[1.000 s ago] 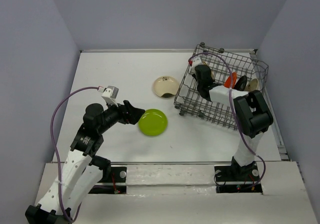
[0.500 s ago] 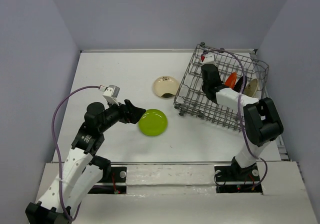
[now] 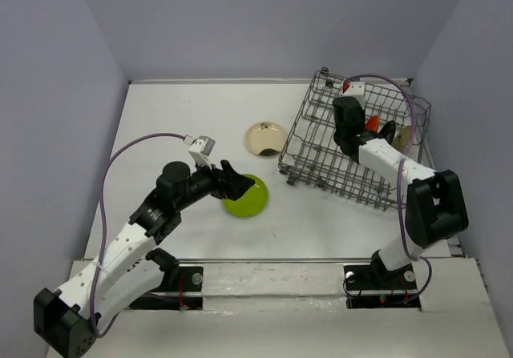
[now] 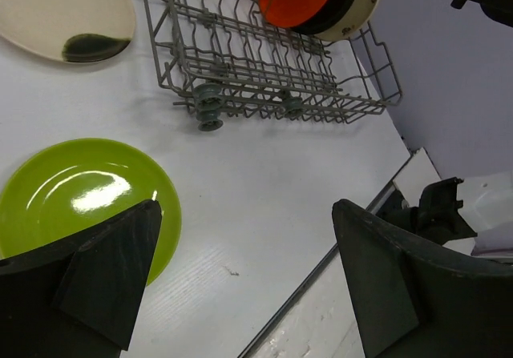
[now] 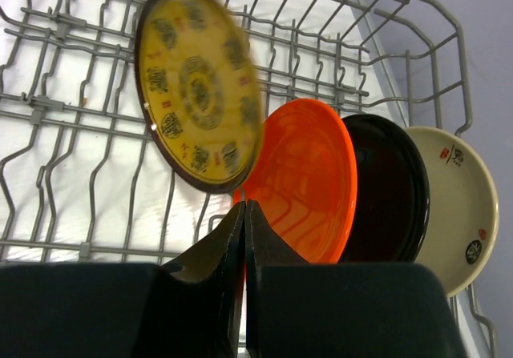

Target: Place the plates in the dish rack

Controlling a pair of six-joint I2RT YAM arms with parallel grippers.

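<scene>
The white surface (image 3: 192,118) carries three things directly. The lime green plate (image 4: 80,198) lies flat just below the left pincer (image 4: 244,238), with its edge passing under one finger. The cream plate (image 3: 265,137), which has a dark mark, lies flat beyond that pincer and apart from the green one. The dish rack (image 3: 298,146) stands on small round feet under the right pincer (image 5: 244,218). It is off to the right of the left pincer and just beside the cream plate.
</scene>
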